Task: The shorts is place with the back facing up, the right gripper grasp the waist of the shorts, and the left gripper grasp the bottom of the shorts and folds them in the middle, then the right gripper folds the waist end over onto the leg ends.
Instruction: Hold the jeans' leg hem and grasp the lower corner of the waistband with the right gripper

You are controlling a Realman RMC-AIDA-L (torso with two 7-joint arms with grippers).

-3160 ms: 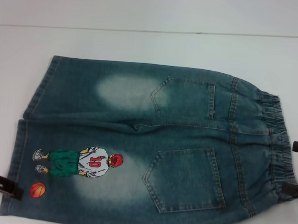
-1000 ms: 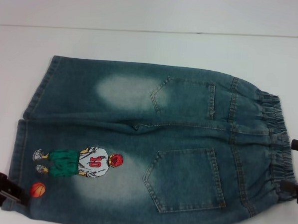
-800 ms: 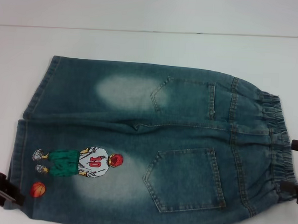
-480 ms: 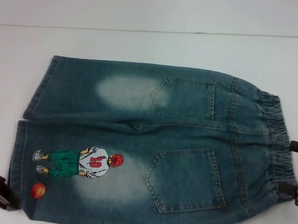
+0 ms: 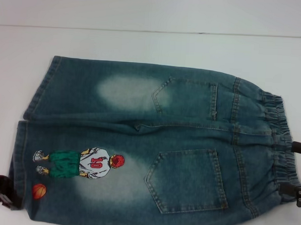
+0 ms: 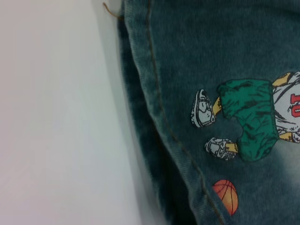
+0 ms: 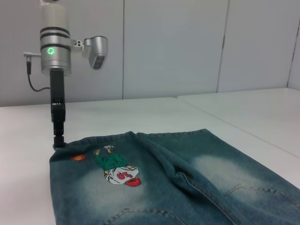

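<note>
The shorts (image 5: 154, 143) lie flat on the white table, back pockets up. The waist of the shorts (image 5: 277, 144) points right and the leg ends point left. My left gripper (image 5: 12, 201) sits at the near-left corner, shut on the bottom of the shorts (image 5: 18, 151) just left of the orange ball. The right wrist view shows this left gripper (image 7: 58, 140) coming straight down onto that corner of the shorts (image 7: 164, 187). In the left wrist view the hem (image 6: 154, 93) is raised a little off the table beside the cartoon print. My right gripper (image 5: 296, 170) is open, one finger on each side of the waistband's near part.
The white table (image 5: 154, 47) runs well beyond the shorts toward the back edge. In the right wrist view a second white table (image 7: 262, 108) stands farther off, with grey wall panels behind it.
My left gripper came down a little at the near leg's hem and shut on it, and the hem corner has bunched. My right gripper stays open at the waist.
</note>
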